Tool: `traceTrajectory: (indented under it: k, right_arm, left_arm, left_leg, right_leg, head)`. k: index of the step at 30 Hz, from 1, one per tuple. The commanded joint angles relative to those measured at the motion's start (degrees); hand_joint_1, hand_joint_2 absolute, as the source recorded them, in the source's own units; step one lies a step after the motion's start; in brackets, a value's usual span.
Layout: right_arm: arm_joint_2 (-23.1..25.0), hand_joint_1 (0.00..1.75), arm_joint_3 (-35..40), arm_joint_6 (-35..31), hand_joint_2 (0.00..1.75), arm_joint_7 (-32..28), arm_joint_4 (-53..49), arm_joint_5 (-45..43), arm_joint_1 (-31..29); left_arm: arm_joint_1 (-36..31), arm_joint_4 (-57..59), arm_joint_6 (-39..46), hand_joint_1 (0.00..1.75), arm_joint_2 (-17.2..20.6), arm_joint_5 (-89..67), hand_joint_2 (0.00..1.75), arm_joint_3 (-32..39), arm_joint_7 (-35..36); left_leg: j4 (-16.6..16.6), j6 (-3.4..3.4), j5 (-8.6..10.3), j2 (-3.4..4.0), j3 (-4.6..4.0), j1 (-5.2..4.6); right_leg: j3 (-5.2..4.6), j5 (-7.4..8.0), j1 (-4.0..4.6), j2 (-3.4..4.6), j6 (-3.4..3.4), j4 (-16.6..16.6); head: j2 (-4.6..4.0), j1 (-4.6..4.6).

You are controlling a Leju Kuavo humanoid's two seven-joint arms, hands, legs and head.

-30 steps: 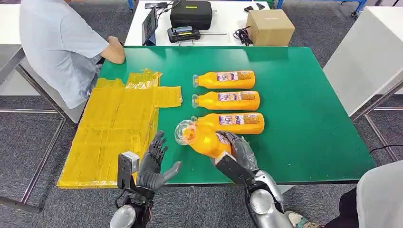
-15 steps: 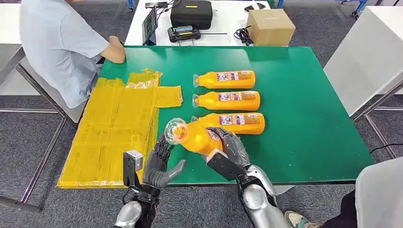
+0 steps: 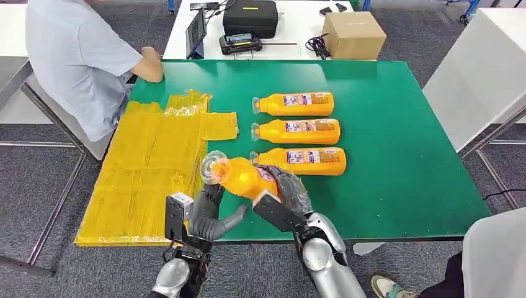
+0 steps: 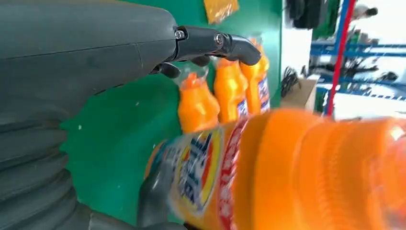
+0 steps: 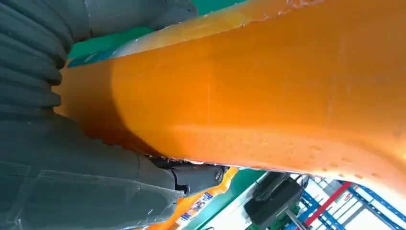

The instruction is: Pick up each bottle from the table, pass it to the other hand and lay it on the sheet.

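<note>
My right hand (image 3: 286, 191) grips an orange bottle (image 3: 240, 176) by its body and holds it above the table's front edge, its clear cap (image 3: 214, 166) pointing left. In the right wrist view the bottle (image 5: 268, 96) lies across that hand (image 5: 72, 158). My left hand (image 3: 208, 210) stands just below the bottle's neck with its fingers apart and nothing in its grasp. In the left wrist view the bottle (image 4: 297, 167) hangs close before the spread fingers (image 4: 210, 42). Three more orange bottles (image 3: 293, 103) (image 3: 296, 131) (image 3: 301, 160) lie in a row on the green table (image 3: 397, 161). The yellow sheet (image 3: 149, 164) covers the table's left part.
A person in a light blue shirt (image 3: 77, 59) sits at the table's far left corner, an arm resting by the sheet. Behind the green table a white table carries a black case (image 3: 249, 17) and a cardboard box (image 3: 353, 35). Another person's sleeve (image 3: 496, 254) shows at the lower right.
My right hand has carried the bottle to the left, towards the sheet and over my left hand. The left hand has shifted slightly right, so its fingers now sit under the bottle's neck.
</note>
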Motion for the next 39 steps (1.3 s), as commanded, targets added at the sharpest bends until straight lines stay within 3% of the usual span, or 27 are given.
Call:
traceTrajectory:
  k: [1, 23, 31, 37, 38, 39]
  right_arm:
    - [1.4, 1.75, -0.4, -0.5, 1.75, 1.0, 4.7, 0.2, -4.2]
    - [3.7, 1.75, 2.4, -1.9, 1.75, 0.6, 8.7, 2.6, -3.4]
    - [3.3, 1.75, 3.9, -3.5, 1.75, -0.1, 9.8, 3.8, -4.0]
    - [2.9, 1.75, 4.3, -3.7, 1.75, 0.2, 12.1, 3.7, -5.2]
    - [2.9, 1.75, 4.3, -3.7, 1.75, 0.2, 12.1, 3.7, -5.2]
    - [2.8, 1.75, 4.4, -4.0, 1.75, 0.0, 13.0, 3.6, -5.6]
  left_arm:
    - [-3.7, 7.2, 0.7, 0.0, -0.8, 0.0, 1.75, -3.2, 1.0]
    - [-5.0, 4.5, 9.0, 0.0, -0.8, 3.1, 1.75, -2.9, -3.6]
    - [-6.7, 7.8, 9.2, 0.0, -0.8, 6.7, 1.75, -3.9, -4.4]
    - [-7.5, 9.1, 4.2, 0.0, -0.8, 13.1, 1.75, -4.5, -3.7]
    - [-7.5, 9.1, 4.2, 0.05, -0.8, 13.1, 1.75, -4.5, -3.7]
    - [-7.7, 9.2, 3.1, 0.4, -0.8, 14.1, 1.75, -5.1, -4.3]
  left_leg:
    - [0.0, -0.05, -0.01, -0.01, 0.08, 0.0]
    - [0.0, -0.1, -0.05, -0.01, 0.13, 0.04]
    - [0.0, -0.06, -0.01, -0.03, 0.07, 0.03]
    - [0.0, -0.07, -0.01, -0.02, 0.06, 0.02]
    - [0.0, -0.1, -0.04, -0.04, 0.16, 0.03]
    - [0.0, -0.08, -0.03, -0.03, 0.1, 0.04]
  right_leg:
    - [0.08, -0.03, 0.01, -0.04, -0.06, 0.0]
    - [0.14, -0.07, 0.05, -0.06, -0.11, 0.0]
    - [0.07, -0.03, 0.03, -0.07, -0.07, 0.0]
    - [0.06, -0.03, 0.03, -0.06, -0.07, 0.0]
    - [0.17, -0.07, 0.04, -0.1, -0.12, 0.0]
    - [0.12, -0.04, 0.05, -0.08, -0.09, 0.0]
  head:
    - [0.0, 0.0]
    - [0.0, 0.0]
    - [0.0, 0.0]
    - [0.0, 0.0]
    - [0.0, 0.0]
    - [0.0, 0.0]
